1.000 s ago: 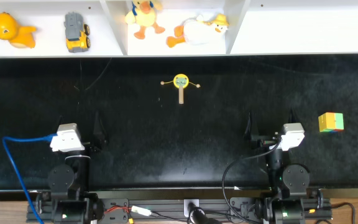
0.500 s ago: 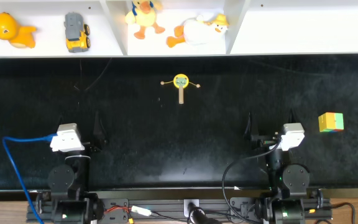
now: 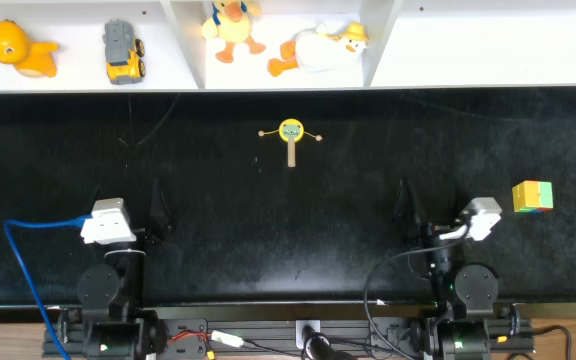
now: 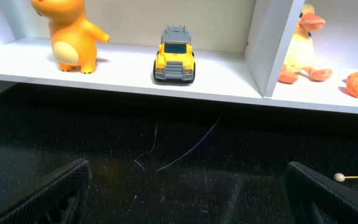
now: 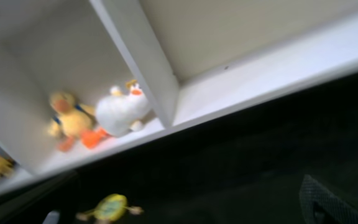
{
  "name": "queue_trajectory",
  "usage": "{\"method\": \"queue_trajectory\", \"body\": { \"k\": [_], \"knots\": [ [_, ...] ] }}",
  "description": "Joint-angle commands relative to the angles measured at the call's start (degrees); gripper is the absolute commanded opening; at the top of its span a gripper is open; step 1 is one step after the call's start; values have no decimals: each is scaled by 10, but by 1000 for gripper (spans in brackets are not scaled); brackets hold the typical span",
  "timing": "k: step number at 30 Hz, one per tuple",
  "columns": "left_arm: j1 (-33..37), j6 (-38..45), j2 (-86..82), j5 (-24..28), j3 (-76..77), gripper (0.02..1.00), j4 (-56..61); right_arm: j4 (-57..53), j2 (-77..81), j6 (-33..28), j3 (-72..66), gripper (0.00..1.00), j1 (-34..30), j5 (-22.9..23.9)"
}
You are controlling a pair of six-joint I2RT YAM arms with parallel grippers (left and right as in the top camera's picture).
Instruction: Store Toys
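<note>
Moving: right arm only. Its wrist camera block now sits further right and skewed toward the cube (image 3: 533, 196); a second ago it sat square-on like the left one.
Right gripper (image 3: 434, 203): fingers wide apart, nothing between them, over bare mat (image 3: 268, 240) at the near right.
Left gripper (image 3: 128, 195): same spot as before, fingers spread wide, nothing held, over bare mat at the near left.
Toys: none have shifted.
Cube: on the mat near its right edge, just beyond and to the right of the right gripper, not touching it.
Stick toy (image 3: 290, 135): flat on the mat at centre, near the shelf (image 3: 468, 50), well apart from both grippers.
Shelf, left bay: orange figure (image 3: 18, 47) and truck (image 3: 123, 52), apart from each other.
Shelf, middle bay: duck (image 3: 232, 25) and white plush (image 3: 318, 48), side by side.
Blue cable (image 3: 28, 250): loops off the left arm across the near-left mat.
Hidden, top view: right gripper's outer finger sits under the camera block; the duck's head is cut by the frame edge.
Hidden, left wrist view: stick toy clipped at the frame edge, only a bit of the head and one bead visible; the orange figure's head is cut off.
Hidden, right wrist view: tilted and smeared; plush details unreadable, one finger is just a dark corner, the other is faint.
</note>
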Motion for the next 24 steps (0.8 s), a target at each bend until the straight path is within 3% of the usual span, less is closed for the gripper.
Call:
{"method": "queue_trajectory", "body": {
  "k": [1,4,12,17,24],
  "knots": [
    [-4,-6,-7,8,-5,998,2,5,-5,231,-8,996,0,-14],
    [-4,-6,-7,8,-5,998,2,9,-5,284,-8,996,0,-52],
    [-4,-6,-7,8,-5,998,2,16,-2,244,13,1000,0,-175],
    [-4,-6,-7,8,-5,998,2,-54,48,181,99,998,0,-175],
    [-4,-6,-7,8,-5,998,2,-156,253,38,272,991,0,-176]
  ]
}}
